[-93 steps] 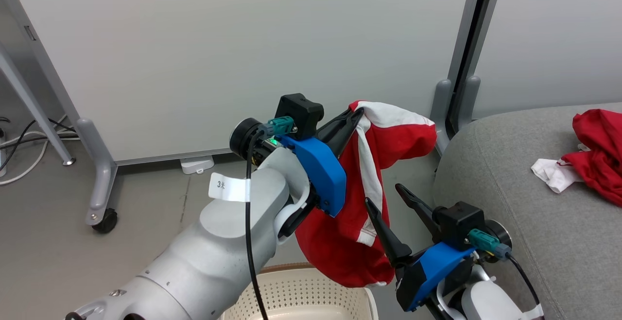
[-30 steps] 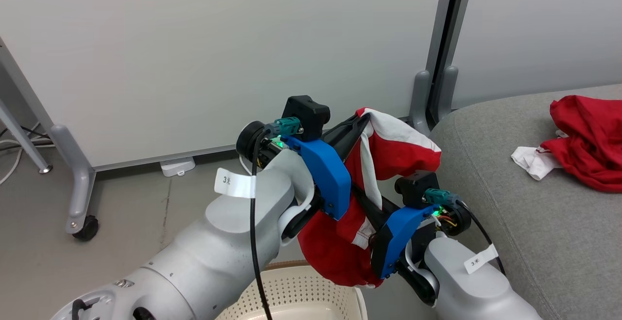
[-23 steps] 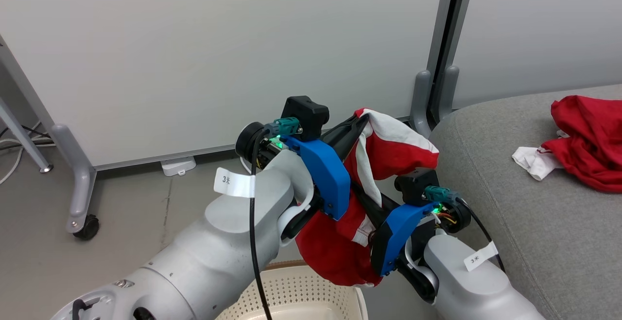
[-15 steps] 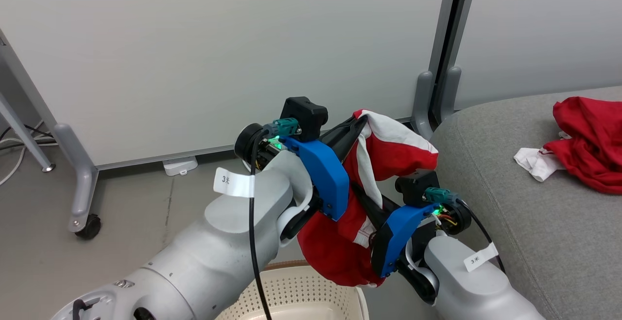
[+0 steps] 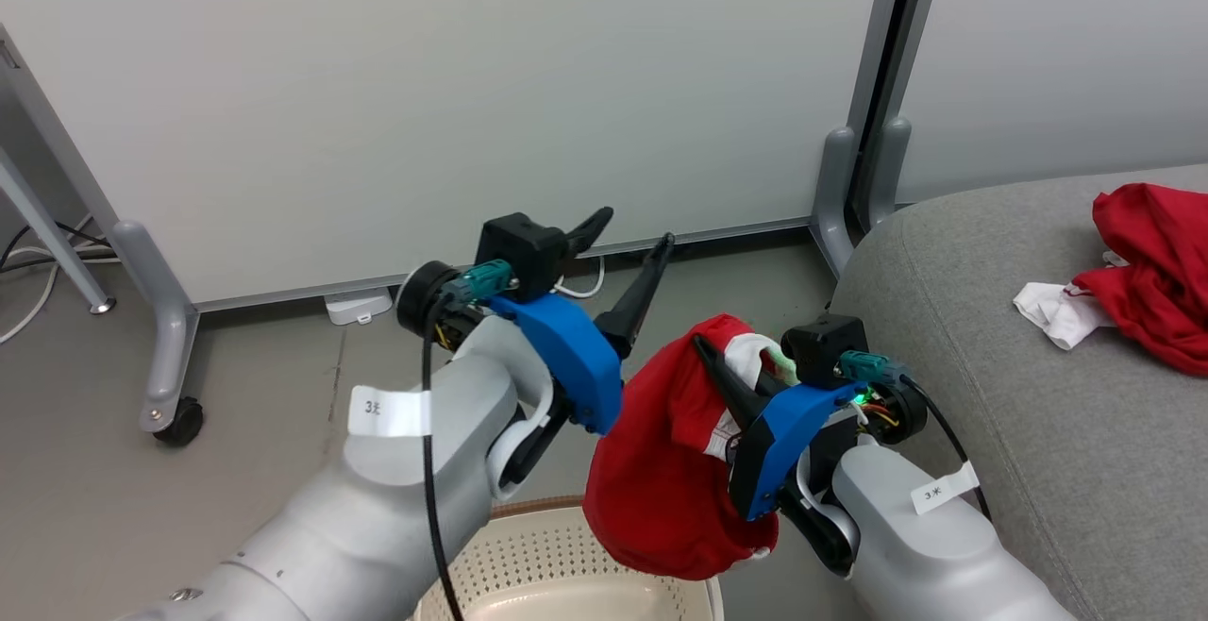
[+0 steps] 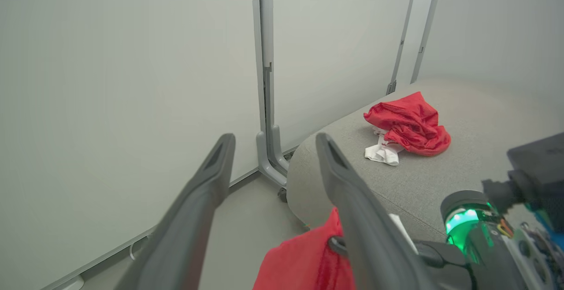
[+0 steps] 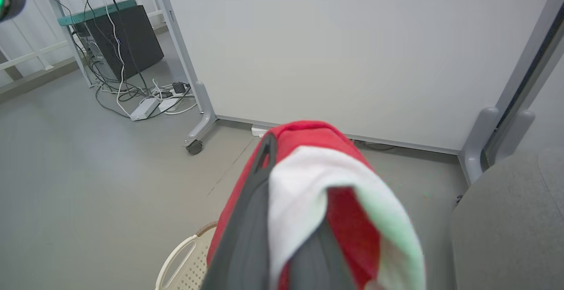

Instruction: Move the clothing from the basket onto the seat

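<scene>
We are holding a red garment [image 5: 661, 479] in our right gripper [image 5: 731, 366] at lower centre, above the basket [image 5: 528, 511]; our left gripper [image 5: 634, 229] is gaping empty; a second garment [image 5: 1151, 272] is lying on the seat [image 5: 1038, 442], upper right

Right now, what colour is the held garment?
Red garment with white trim; right wrist view shows best.

Left of the seat [image 5: 1019, 413], the basket [image 5: 566, 560] stands on the floor [image 5: 264, 413]. One garment [image 5: 661, 479] hangs just left of the seat's edge; a second garment [image 5: 1156, 267] lies on the seat, far right.
</scene>
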